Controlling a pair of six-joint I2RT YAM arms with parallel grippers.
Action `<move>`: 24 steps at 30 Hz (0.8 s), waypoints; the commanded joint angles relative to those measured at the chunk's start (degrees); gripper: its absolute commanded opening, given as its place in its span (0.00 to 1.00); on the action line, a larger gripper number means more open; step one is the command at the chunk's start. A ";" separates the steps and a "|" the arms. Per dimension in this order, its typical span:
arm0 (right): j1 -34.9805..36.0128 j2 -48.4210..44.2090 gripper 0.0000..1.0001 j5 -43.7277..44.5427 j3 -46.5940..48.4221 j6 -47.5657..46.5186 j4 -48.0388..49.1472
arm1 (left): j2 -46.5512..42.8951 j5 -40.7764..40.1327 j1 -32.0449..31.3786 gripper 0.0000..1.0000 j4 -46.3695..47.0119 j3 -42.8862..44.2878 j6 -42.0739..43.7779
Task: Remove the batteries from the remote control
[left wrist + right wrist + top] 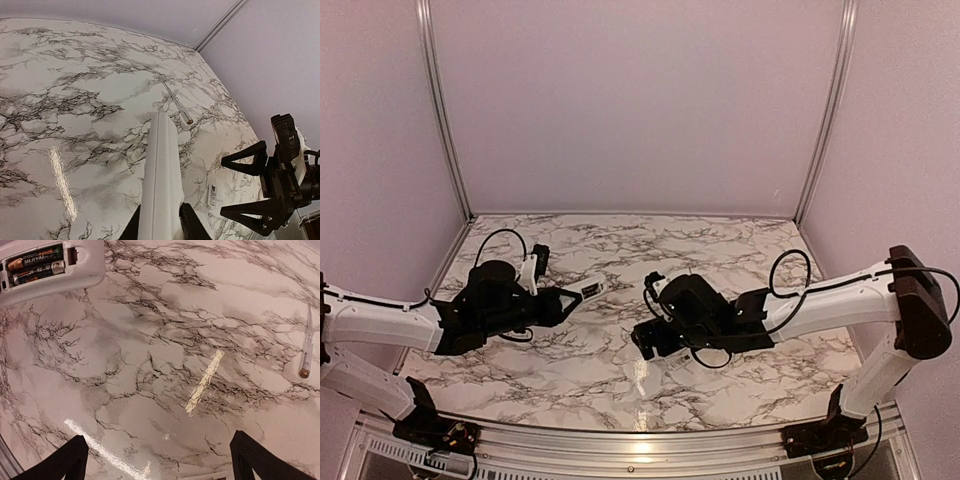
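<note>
My left gripper is shut on the near end of the remote control, a slim white bar held above the marble, pointing right. In the right wrist view the remote control shows its open compartment at the top left, with two batteries lying side by side inside. My right gripper hovers open over bare marble, right of and below the remote's free end, with nothing between its fingers.
A thin grey rod lies on the marble table beyond the remote. A small white flat piece with dark print lies on the table near my right gripper. Pale walls with metal rails enclose the table.
</note>
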 commanded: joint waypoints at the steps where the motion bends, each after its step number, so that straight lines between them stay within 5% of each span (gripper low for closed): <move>1: 0.22 -3.30 0.98 7.63 -1.69 1.40 -4.40 | 5.21 6.10 0.00 0.00 3.03 2.83 -1.27; 24: -4.14 -11.38 0.98 14.24 -7.71 4.87 -8.13 | 28.33 22.94 -0.16 0.00 13.53 11.29 -7.41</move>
